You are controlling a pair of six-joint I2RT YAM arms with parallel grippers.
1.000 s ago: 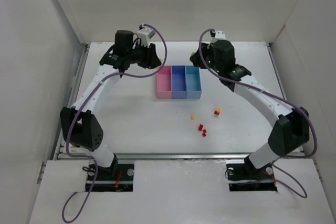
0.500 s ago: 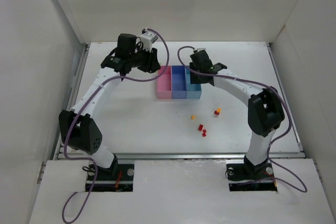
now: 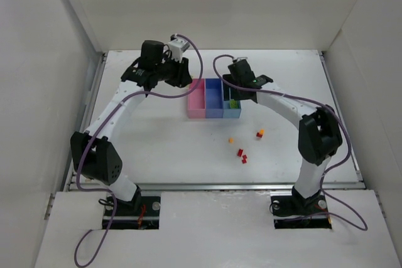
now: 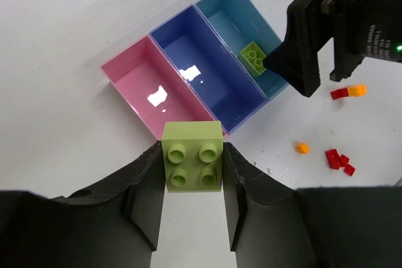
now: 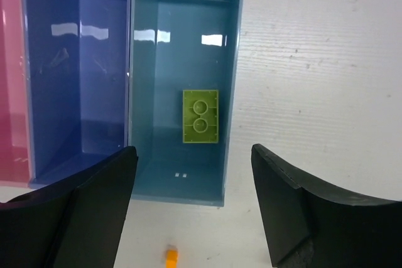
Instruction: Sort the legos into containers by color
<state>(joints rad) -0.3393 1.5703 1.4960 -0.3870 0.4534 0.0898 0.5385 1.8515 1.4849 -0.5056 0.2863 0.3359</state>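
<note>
My left gripper is shut on a lime-green lego with a two-by-two stud top and holds it above the table just left of the pink bin. My right gripper is open and empty over the near end of the teal bin. A second lime-green lego lies flat inside that bin. The blue bin between them holds nothing that I can see. In the top view the pink bin, the blue bin and the teal bin stand in a row mid-table.
Small loose bricks lie in front of the bins: an orange one, a red and orange pair, and three red ones. The orange one also shows in the right wrist view. White walls enclose the table.
My right arm swung from behind the bins to over the teal bin. A lime-green lego now lies in that bin and the right jaws stand open. My left gripper barely moved.
</note>
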